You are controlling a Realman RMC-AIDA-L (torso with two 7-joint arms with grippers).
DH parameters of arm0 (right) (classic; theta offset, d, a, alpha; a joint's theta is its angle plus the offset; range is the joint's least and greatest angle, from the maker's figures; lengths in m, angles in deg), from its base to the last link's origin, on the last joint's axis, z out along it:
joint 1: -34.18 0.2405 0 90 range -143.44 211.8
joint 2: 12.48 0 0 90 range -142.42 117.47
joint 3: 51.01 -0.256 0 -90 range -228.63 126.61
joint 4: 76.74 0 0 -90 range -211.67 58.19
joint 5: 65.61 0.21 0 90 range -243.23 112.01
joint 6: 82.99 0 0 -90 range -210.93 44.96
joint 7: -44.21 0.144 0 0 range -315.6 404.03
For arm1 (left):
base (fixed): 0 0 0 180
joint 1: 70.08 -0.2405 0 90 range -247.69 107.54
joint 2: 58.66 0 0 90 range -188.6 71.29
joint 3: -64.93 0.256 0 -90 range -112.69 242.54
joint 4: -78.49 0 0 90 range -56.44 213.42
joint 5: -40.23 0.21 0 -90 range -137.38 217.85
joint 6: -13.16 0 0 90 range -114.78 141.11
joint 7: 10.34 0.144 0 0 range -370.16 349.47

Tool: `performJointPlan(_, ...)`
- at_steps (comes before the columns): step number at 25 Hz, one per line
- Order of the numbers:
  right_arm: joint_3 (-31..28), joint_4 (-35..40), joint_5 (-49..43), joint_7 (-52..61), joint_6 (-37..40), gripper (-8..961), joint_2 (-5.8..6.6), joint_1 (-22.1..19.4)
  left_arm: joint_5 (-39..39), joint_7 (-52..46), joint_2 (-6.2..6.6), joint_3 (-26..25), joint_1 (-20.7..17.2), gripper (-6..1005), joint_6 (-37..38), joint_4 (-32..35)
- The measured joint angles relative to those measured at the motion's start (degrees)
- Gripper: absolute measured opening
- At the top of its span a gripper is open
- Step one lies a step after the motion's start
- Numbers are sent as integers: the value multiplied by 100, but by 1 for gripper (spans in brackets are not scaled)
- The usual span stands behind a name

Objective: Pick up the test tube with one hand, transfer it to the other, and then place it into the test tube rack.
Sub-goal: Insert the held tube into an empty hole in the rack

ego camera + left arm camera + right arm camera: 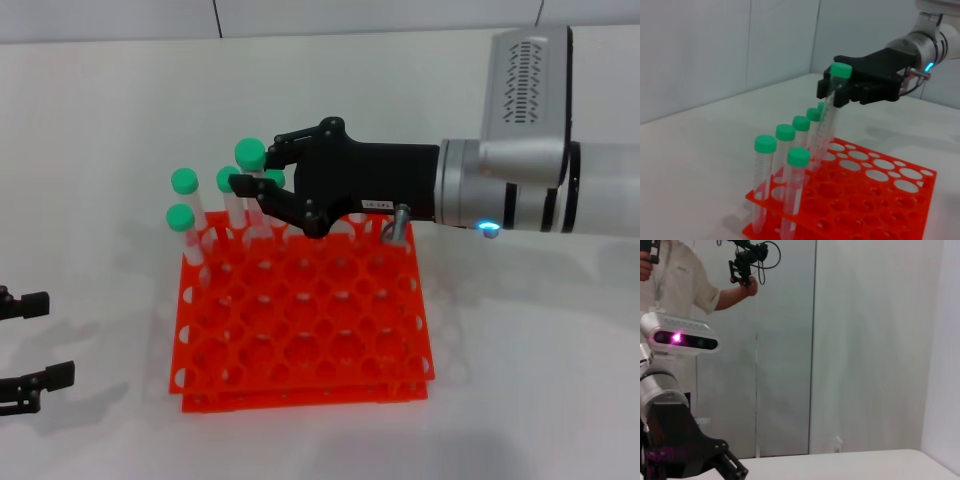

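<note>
My right gripper (250,187), black with a small white label, reaches in from the right over the far left part of the orange-red rack (310,330). It is shut on a green-capped test tube (250,155) just below the cap. In the left wrist view this tube (828,120) hangs tilted from the right gripper (839,91), its lower end down among the standing tubes at the rack (880,192); I cannot tell if the tip is in a hole. My left gripper (30,342) is open and empty, low at the left edge, apart from the rack.
Several other green-capped tubes (183,182) stand in the rack's far-left holes, also seen in a row in the left wrist view (785,133). The rack sits on a white table (530,340). A person (685,280) holds black control handles behind the table.
</note>
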Motion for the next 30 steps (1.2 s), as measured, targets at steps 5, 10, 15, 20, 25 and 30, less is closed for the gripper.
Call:
performJointPlan(5, 144, -68, 273, -79, -87, 277, 0, 53, 127, -267, 47, 5, 139, 874, 107, 170)
performJointPlan(10, 168, -92, 322, -80, -86, 281, 0, 26, 108, -541, 27, -42, 166, 874, 131, 474)
performJointPlan(15, 197, -151, 346, -58, -81, 284, 0, 11, 108, -753, -62, -49, 154, 874, 132, 774)
performJointPlan(20, 219, -235, 387, -46, -90, 287, 0, 9, 107, -859, -207, -52, 109, 874, 125, 1110)
performJointPlan(25, 251, -305, 494, -65, -60, 291, 0, 24, 136, -903, -279, -52, 137, 874, 95, 1192)
performJointPlan(30, 323, -307, 595, -66, -46, 294, 0, 44, 135, -916, -293, -52, 165, 874, 82, 1195)
